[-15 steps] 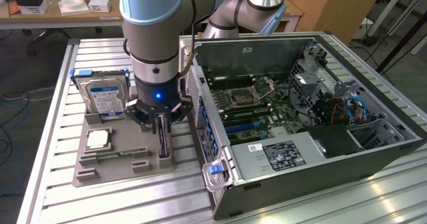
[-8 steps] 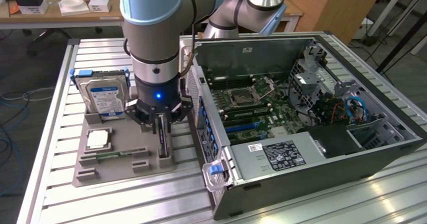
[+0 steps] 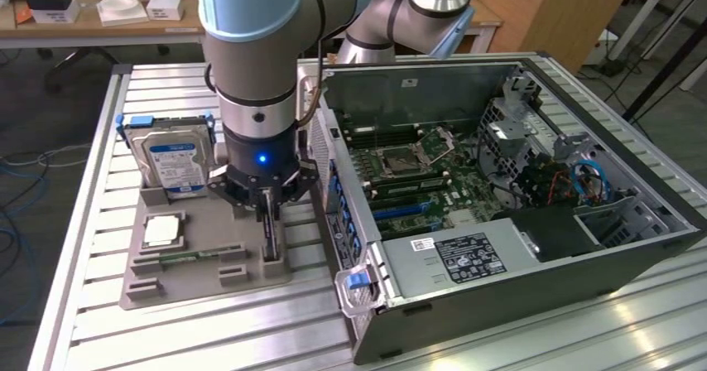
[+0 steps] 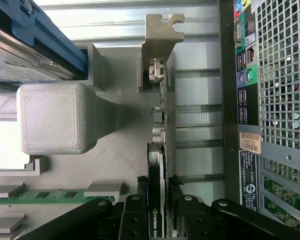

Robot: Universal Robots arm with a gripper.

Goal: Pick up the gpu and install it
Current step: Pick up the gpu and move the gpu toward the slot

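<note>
Now | gripper [image 3: 268, 212] sat astride the gpu [image 4: 156, 167], clamped or not I couldn't tell | slatted metal table [image 3: 165, 334] underneath | wooden desk [image 3: 66, 30] at eleven o'clock, exterior view

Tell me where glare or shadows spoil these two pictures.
Exterior view: light glares off the table slats near the computer case. Wrist view: a patch beside the grey block is washed out white, and the block casts a soft shadow toward the gpu.
</note>
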